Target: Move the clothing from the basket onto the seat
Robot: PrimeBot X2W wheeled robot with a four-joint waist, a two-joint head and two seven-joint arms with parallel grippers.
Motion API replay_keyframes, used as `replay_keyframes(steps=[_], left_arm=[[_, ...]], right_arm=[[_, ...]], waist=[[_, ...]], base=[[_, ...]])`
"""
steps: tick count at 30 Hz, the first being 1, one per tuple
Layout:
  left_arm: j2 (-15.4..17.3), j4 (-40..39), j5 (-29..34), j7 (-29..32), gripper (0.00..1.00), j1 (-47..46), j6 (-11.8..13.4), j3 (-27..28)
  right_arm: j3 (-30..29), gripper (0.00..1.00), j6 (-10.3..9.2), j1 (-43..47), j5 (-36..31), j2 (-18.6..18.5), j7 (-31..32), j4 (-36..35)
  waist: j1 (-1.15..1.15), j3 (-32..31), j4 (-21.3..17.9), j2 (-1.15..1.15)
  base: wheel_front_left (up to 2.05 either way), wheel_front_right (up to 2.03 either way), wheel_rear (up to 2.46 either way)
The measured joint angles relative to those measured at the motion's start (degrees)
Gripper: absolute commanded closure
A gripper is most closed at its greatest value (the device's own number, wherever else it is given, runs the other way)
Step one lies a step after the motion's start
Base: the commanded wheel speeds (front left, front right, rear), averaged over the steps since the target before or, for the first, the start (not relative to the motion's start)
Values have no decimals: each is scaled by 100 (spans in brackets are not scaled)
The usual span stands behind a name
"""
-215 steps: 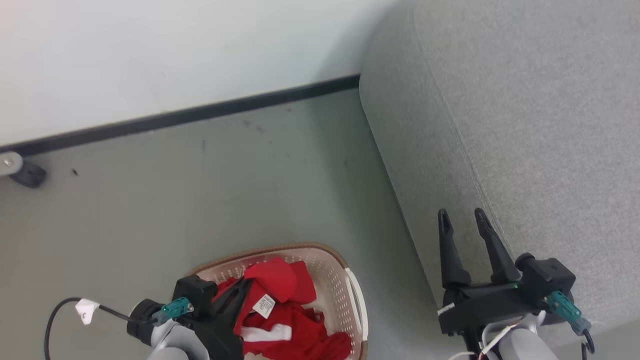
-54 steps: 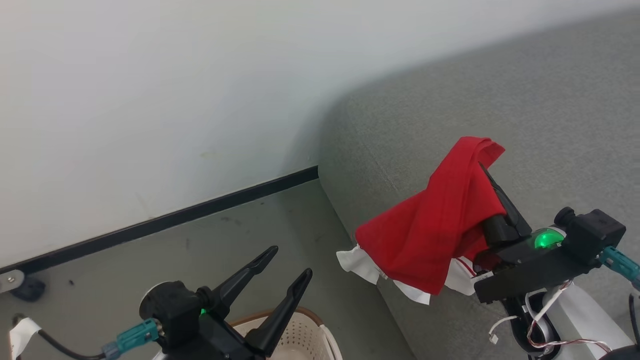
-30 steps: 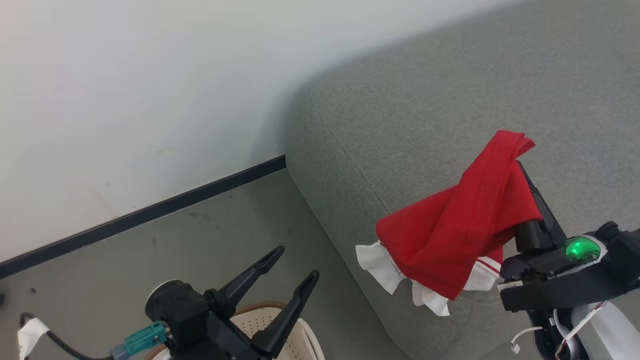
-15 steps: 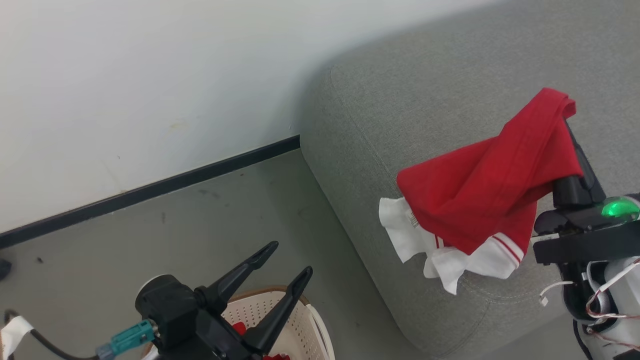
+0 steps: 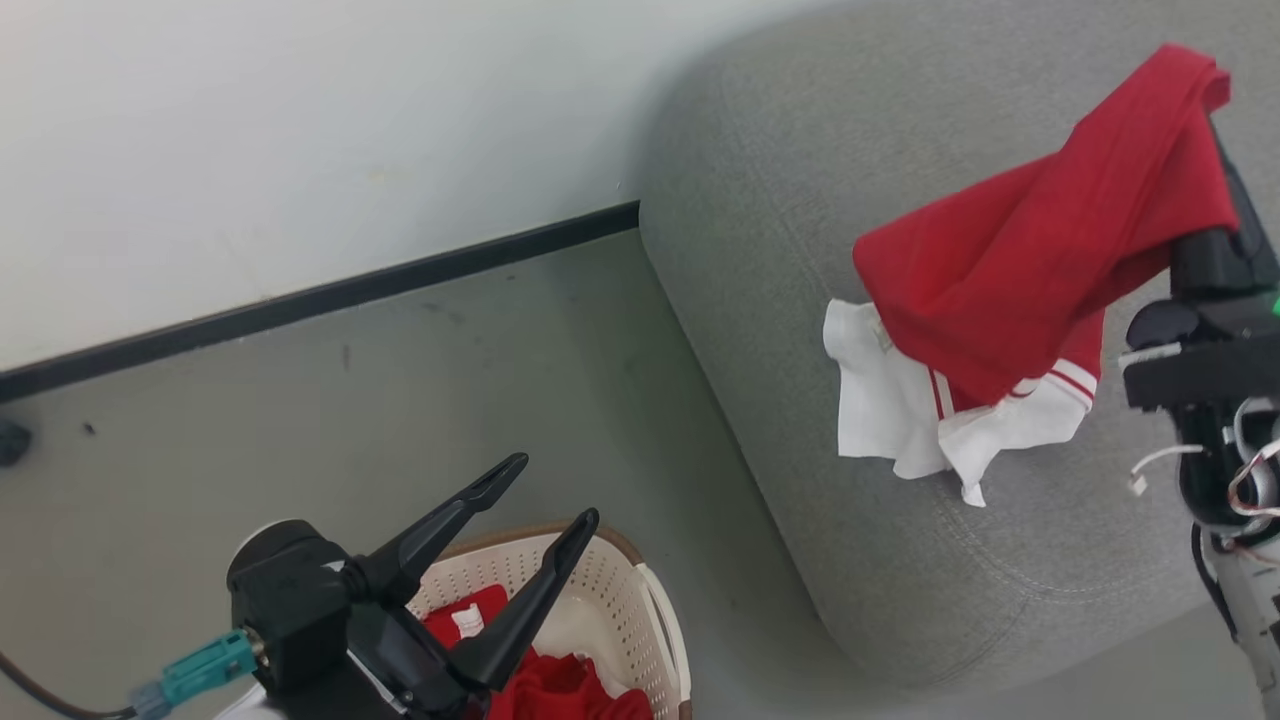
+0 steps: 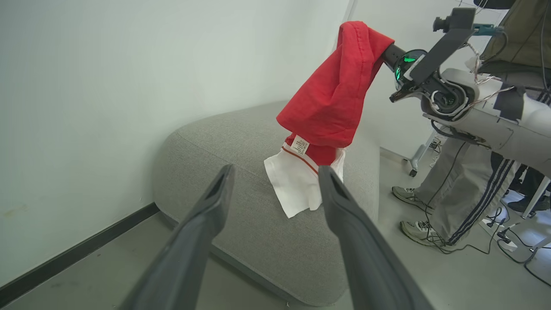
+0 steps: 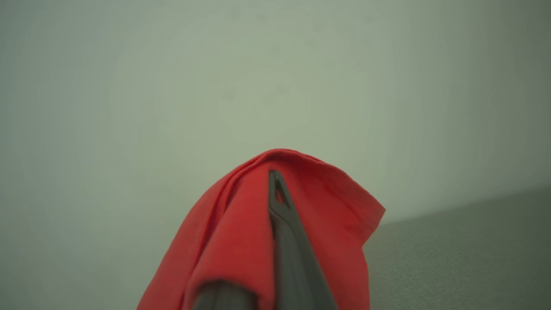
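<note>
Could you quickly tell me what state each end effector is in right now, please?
Left end effector: open, holding nothing.
Right end effector: closed on a red garment.

No words, brands, numbers or signs can be read in any of the views. A small white label (image 6: pixel 300 144) sits at the lower edge of the hanging red garment (image 6: pixel 335 99), just above its white trim. In the left wrist view it carries rows of tiny dark marks, too small to make out. In the head view a white tag (image 5: pixel 467 620) lies on the red clothing (image 5: pixel 555 690) inside the basket (image 5: pixel 615 605). Any print on it is too small to tell.
</note>
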Motion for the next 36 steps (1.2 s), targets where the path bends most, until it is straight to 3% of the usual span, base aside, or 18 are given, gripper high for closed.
replay_keyframes(steps=[10,17,36], left_arm=[[256,-280,-14,1,0,-81,-47,120],[453,-408,-46,9,0,-156,-90,218],[912,-547,-147,-56,0,-205,-140,491]], right_arm=[[-278,100,37,-667,48,-163,97,264],[-581,100,-68,-1052,144,-247,96,364],[-1551,100,-877,-1324,73,-557,-65,60]], waist=[[0,477,200,0],[0,820,327,0],[0,1469,564,0]], base=[[0,0,0],[0,0,0],[0,0,0]])
